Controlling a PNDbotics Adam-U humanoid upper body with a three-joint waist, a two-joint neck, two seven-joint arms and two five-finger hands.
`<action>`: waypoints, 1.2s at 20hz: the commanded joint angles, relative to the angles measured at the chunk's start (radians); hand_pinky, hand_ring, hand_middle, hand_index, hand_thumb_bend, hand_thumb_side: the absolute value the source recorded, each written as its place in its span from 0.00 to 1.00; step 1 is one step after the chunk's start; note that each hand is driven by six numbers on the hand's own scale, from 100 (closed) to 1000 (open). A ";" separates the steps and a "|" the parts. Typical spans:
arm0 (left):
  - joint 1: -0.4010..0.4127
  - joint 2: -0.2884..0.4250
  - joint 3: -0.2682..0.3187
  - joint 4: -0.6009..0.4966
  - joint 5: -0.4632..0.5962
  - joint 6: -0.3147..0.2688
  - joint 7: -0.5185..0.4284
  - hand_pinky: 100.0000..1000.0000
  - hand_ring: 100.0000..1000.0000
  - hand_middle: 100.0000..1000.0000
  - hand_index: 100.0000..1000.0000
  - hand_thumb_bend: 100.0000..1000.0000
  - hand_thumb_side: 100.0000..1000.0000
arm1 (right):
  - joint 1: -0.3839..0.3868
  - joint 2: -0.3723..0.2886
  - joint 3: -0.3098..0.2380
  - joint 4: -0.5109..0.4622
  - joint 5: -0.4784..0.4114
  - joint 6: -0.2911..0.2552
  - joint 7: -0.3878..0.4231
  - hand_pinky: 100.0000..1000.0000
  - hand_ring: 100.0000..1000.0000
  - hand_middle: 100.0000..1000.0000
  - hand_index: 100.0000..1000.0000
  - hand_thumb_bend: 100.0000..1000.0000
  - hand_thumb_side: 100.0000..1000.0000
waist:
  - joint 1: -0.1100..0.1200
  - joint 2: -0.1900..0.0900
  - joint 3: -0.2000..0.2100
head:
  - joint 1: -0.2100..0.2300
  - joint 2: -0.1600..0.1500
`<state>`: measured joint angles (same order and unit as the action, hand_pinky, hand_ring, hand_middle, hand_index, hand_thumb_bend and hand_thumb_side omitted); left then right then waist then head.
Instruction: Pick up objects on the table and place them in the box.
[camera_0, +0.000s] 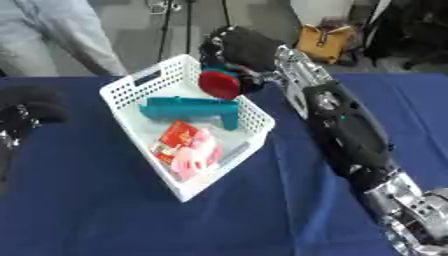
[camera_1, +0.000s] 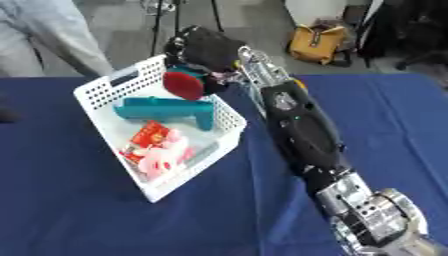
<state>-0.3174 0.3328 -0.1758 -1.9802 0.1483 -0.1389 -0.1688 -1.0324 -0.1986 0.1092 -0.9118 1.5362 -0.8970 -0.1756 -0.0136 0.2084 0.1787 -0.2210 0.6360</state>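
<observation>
Red disc (camera_0: 219, 84) clamped in right robot hand (camera_0: 241, 47), arm outstretched over the white basket's (camera_0: 131, 89) far corner.

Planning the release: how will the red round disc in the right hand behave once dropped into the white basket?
The red round disc looks rigid and flat, so it probably lands without flopping. On edge it may roll against the teal object.

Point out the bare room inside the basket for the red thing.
The right hand holds the red disc-shaped object over the white basket's far corner. Bare floor shows there, behind the teal tool. The near half is crowded by the red packet and pink package.
</observation>
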 joint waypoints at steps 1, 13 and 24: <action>-0.018 0.005 -0.003 -0.020 0.002 -0.002 -0.007 0.73 0.65 0.68 0.80 0.14 0.90 | -0.009 0.044 0.011 0.028 0.062 -0.010 0.014 0.51 0.51 0.24 0.38 0.00 0.00 | 0.008 -0.010 0.002 | -0.006 -0.010; -0.016 0.004 -0.005 -0.020 0.000 0.000 -0.009 0.73 0.65 0.68 0.80 0.14 0.90 | -0.023 0.060 -0.021 0.034 0.205 0.011 -0.051 0.86 0.84 0.88 0.88 0.32 0.50 | 0.007 -0.007 0.002 | -0.011 -0.006; -0.014 0.003 -0.003 -0.020 0.002 0.000 -0.008 0.73 0.65 0.68 0.80 0.14 0.90 | -0.013 0.066 -0.008 0.035 0.188 -0.010 -0.032 0.92 0.89 0.96 0.95 0.49 0.61 | 0.009 -0.013 -0.001 | -0.015 -0.008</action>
<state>-0.3224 0.3323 -0.1817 -1.9802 0.1483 -0.1394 -0.1755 -1.0285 -0.1272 0.0997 -0.8668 1.7341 -0.9012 -0.2098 -0.0099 0.2161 0.1783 -0.2341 0.6330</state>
